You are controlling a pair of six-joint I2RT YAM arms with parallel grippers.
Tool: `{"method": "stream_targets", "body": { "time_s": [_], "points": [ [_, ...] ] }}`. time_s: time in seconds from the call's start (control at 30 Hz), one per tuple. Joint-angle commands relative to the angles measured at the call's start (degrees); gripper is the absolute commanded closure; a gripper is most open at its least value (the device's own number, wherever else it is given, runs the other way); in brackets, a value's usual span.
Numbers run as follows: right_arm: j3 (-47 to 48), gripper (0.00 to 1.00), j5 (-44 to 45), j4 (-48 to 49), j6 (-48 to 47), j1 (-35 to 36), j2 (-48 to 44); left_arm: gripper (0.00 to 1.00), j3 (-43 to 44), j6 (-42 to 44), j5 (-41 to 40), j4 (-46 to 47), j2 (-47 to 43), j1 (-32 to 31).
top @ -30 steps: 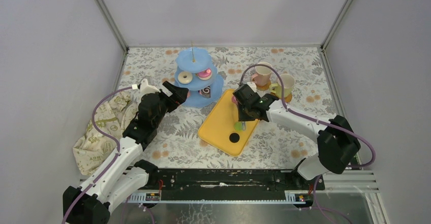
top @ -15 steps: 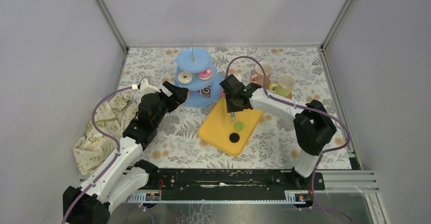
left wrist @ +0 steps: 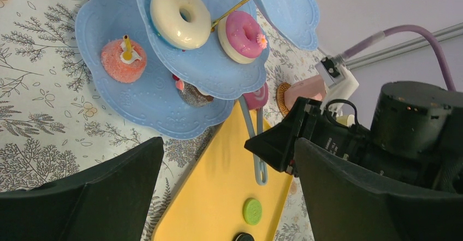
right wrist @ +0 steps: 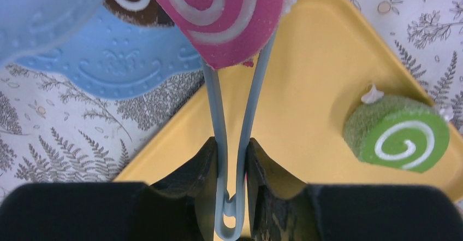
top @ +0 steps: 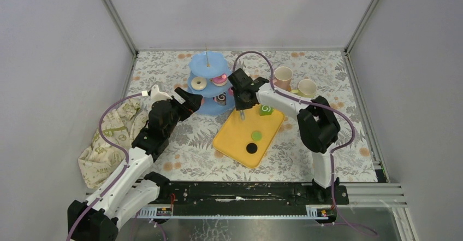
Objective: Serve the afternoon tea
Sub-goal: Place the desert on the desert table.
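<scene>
The light-blue three-tier stand holds a white donut, a pink donut, an orange pastry and a brown swirl pastry. My right gripper is shut on blue-grey tongs. The tongs pinch a pink swirl roll at the edge of the stand's bottom tier. A green swirl roll, a green disc and a black disc lie on the yellow tray. My left gripper is open and empty, just left of the stand.
A pink mug and a pale green mug stand at the back right on coasters. A beige printed cloth lies crumpled at the left wall. The cell's walls close in the floral table on three sides.
My right arm has swung back and left from over the tray to the stand, carrying the tongs and pink roll. The green roll now shows. The left arm has not moved.
</scene>
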Motion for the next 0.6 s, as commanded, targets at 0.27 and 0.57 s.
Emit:
{"method": "stream_targets", "body": {
  "time_s": [0.27, 0.57],
  "points": [
    [12.5, 0.88, -2.3, -4.0, -3.5, -2.7, 7.7, 0.03, -0.3, 0.9, -1.1, 2.4, -0.5, 0.2],
    [18.8, 0.87, -3.2, -6.5, -3.8, -3.4, 12.8, 0.03, 0.0, 0.8, -0.9, 2.5, -0.1, 0.2]
  ]
}}
